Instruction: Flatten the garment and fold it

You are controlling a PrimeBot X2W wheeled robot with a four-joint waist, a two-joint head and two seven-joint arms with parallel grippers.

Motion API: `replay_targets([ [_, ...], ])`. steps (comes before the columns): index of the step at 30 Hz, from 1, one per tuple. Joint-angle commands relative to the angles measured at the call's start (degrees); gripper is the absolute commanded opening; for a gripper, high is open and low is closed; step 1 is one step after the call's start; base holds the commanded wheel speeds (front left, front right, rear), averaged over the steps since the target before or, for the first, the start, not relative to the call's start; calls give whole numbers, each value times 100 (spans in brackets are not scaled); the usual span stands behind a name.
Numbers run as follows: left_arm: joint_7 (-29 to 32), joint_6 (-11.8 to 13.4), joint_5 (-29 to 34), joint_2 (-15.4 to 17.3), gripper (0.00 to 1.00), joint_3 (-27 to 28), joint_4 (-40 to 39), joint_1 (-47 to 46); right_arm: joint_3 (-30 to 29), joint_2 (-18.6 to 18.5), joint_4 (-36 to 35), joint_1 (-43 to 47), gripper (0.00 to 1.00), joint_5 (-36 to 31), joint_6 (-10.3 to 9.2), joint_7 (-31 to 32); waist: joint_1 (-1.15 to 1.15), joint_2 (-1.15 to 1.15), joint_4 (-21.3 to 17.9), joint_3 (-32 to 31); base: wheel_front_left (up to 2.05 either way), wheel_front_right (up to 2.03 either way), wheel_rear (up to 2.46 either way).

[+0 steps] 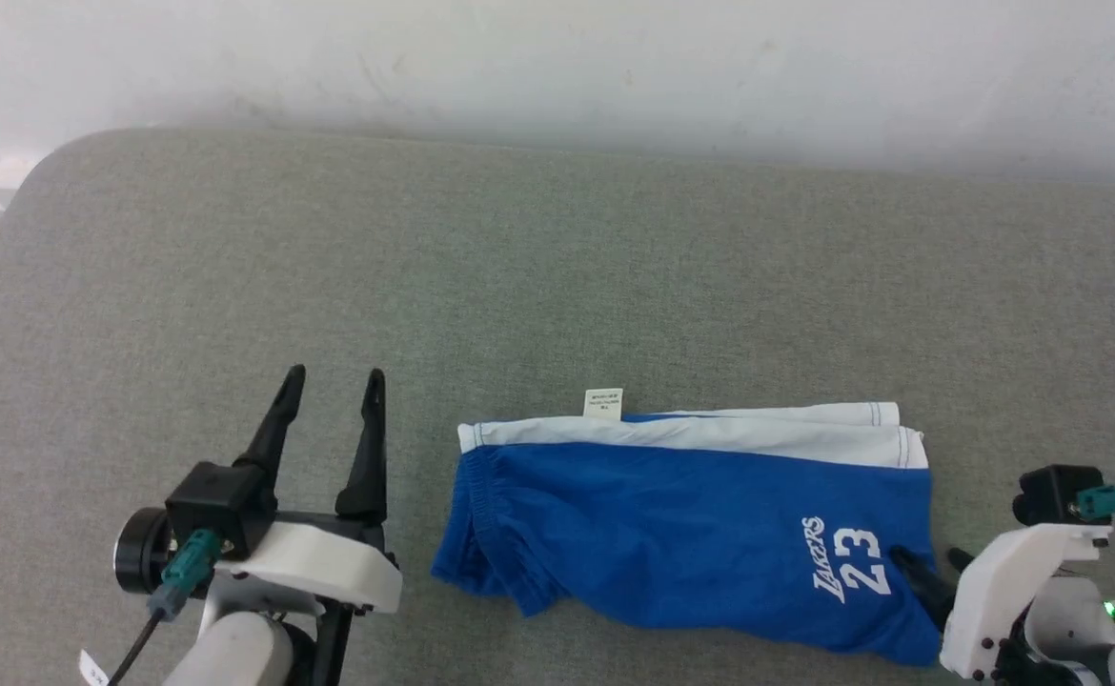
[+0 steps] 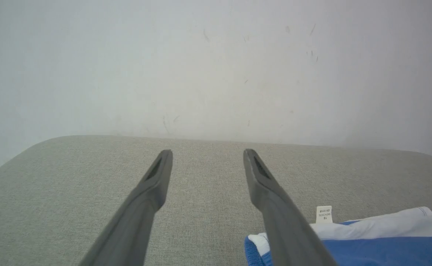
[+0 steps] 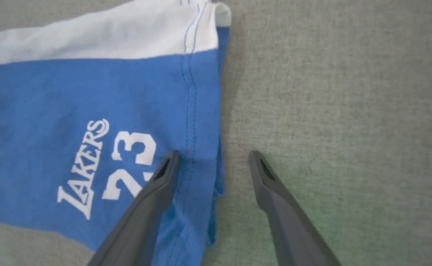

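- The garment (image 1: 691, 534) lies on the grey padded surface (image 1: 557, 267), near the robot and right of centre in the head view. Its gathered waistband end points toward the left arm and its stitched leg hem toward the right arm.
- A white stripe runs along the garment's far edge. A small white tag (image 1: 602, 403) sticks out past that edge, and the "Lakers 23" print sits close to the hem.
- Left gripper (image 1: 335, 374): the forearm enters from the lower left. The fingers point away from the robot toward the pale wall (image 1: 557, 67), just beside the waistband end and apart from it.
- In the left wrist view, the left gripper (image 2: 208, 152) has its fingers spread wide with bare surface between them. It holds nothing. The garment (image 2: 367, 251) and the tag (image 2: 324, 214) lie to its right.
- Right gripper (image 1: 924, 553): the arm enters from the lower right, with the fingers low at the hem corner.
- In the right wrist view, the right gripper (image 3: 214, 152) is spread wide across the hem edge of the garment (image 3: 90, 96). One finger is over the blue cloth beside the "23", the other over bare surface. Nothing is clamped. Contact with the cloth cannot be determined.
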Motion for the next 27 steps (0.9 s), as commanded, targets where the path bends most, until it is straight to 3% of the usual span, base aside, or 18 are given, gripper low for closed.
replay_targets([
  [1,-28,-55,94,-51,100,79,0,87,43,-4,90,-96,100,35,-4,47,0,0,32,18,0,0,0],
  [4,-31,-202,295,-195,100,311,7,202,207,7,477,-171,98,118,-4,200,0,0,92,26,0,0,0],
  [5,-31,-253,354,-241,100,381,9,238,308,-4,570,-173,48,158,-4,286,0,0,105,28,0,0,0],
  [6,-32,-297,406,-288,100,449,19,277,378,0,639,-172,31,221,-4,354,0,0,118,22,0,0,0],
  [7,-32,-340,459,-329,100,512,28,315,445,0,681,-170,8,290,-4,409,0,0,126,18,0,0,0],
  [8,-32,-379,507,-367,100,575,32,351,520,-18,690,-172,0,333,-4,442,0,0,127,18,0,0,0],
  [19,-33,-662,859,-593,100,1014,160,724,722,-385,55,-156,0,493,-4,132,0,0,-1,-112,0,0,0],
  [27,-33,-745,989,-636,100,1117,265,903,-238,-537,-454,380,0,274,-4,176,0,0,-57,-264,0,0,0],
])
